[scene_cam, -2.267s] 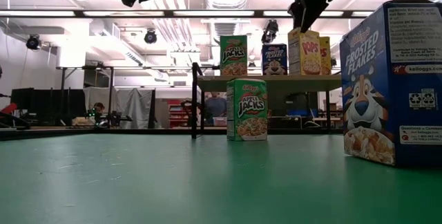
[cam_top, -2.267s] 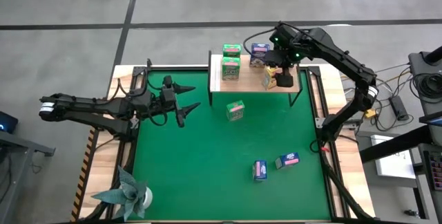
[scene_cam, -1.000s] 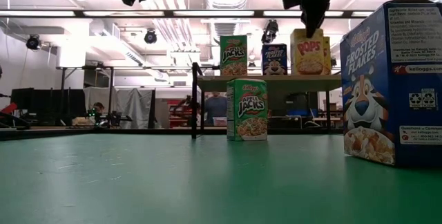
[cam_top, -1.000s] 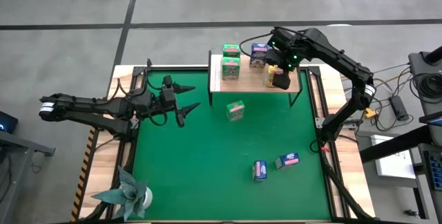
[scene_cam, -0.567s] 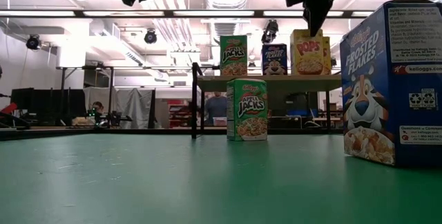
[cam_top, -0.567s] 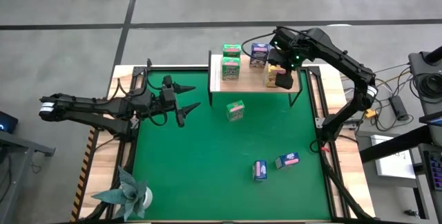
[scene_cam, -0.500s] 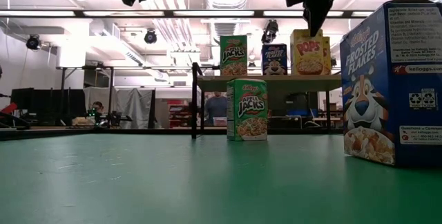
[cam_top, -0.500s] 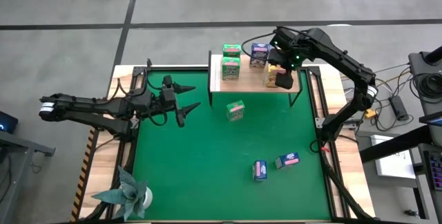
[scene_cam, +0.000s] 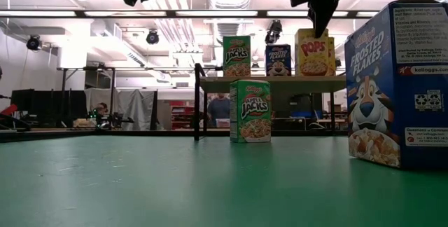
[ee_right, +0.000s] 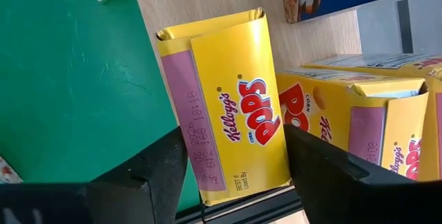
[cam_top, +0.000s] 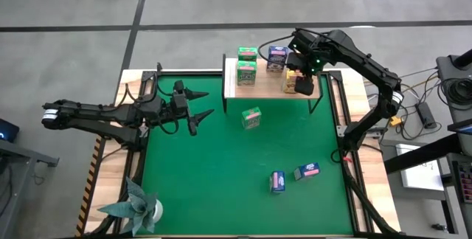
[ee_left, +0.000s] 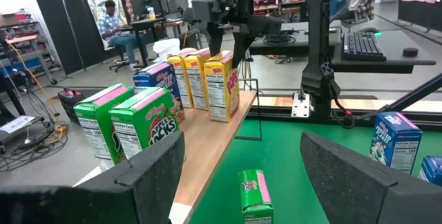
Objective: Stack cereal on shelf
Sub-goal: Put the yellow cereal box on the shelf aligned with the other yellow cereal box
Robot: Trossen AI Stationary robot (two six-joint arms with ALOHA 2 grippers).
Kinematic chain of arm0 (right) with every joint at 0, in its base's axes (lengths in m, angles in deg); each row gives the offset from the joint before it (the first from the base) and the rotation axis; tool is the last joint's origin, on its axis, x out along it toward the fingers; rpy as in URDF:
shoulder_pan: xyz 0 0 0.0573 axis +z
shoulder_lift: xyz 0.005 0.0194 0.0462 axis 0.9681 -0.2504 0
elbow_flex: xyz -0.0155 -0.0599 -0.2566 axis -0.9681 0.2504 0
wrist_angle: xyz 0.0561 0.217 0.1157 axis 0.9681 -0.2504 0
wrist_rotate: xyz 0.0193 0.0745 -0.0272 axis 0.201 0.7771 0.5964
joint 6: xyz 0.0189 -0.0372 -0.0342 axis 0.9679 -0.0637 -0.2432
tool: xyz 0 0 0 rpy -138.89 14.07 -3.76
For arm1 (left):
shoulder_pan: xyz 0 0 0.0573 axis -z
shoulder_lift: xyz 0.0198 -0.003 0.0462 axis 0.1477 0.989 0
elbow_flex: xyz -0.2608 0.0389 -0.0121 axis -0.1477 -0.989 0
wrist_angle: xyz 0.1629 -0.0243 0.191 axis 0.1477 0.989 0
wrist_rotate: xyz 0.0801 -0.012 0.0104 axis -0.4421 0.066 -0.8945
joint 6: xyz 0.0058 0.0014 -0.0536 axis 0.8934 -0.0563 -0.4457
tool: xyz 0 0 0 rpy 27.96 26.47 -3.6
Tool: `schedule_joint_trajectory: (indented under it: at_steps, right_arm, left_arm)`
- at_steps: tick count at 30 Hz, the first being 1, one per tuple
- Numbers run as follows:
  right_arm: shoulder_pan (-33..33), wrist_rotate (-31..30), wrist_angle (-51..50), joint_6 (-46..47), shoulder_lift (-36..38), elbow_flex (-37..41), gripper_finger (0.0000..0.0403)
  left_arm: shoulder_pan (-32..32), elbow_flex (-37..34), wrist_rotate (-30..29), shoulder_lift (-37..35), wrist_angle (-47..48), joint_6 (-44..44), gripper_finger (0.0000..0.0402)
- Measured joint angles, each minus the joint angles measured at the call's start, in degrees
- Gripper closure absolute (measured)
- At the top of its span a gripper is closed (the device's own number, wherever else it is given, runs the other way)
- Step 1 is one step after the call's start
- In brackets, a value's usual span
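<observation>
Hovering over the shelf (cam_top: 273, 85), the right gripper (cam_top: 302, 85) sits directly above the front Corn Pops box (ee_right: 231, 110), fingers (ee_right: 148, 175) closing on either side of it with no visible gaps. That yellow box stands on the wooden board near its green-mat edge; two more Corn Pops boxes (ee_right: 359, 120) stand in a row just behind it, so all three yellow ones are on the shelf (seen as a line in the left wrist view, (ee_left: 222, 86)). A blue Frosted Flakes box (cam_top: 277, 57) stands further along the shelf, and two green Apple Jacks boxes (cam_top: 246, 63) stand at the shelf's other end.

Off the shelf, on the green mat (cam_top: 221, 180): one Apple Jacks box (cam_top: 251, 117) upright just in front of the shelf, and two blue Frosted Flakes boxes (cam_top: 293, 177) near each other toward the table's front, well apart from the shelf.

Left gripper (cam_top: 203, 103) hangs over the mat's left side, well away from every box, jaws spread wide and empty. A teal paper plant (cam_top: 136, 203) sits at the front left corner. A person (ee_left: 114, 25) sits at a desk in the room beyond.
</observation>
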Motion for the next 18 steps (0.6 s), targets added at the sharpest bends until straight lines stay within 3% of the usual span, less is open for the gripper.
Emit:
schedule_joint_trajectory:
  at_steps: [18]
  right_arm:
    - [0.0, -1.7, -1.1, -1.7, 0.8, 0.0, 0.0215]
  left_arm:
    - [0.0, 0.0, 0.0, 0.0, 0.0, 0.0, 0.0129]
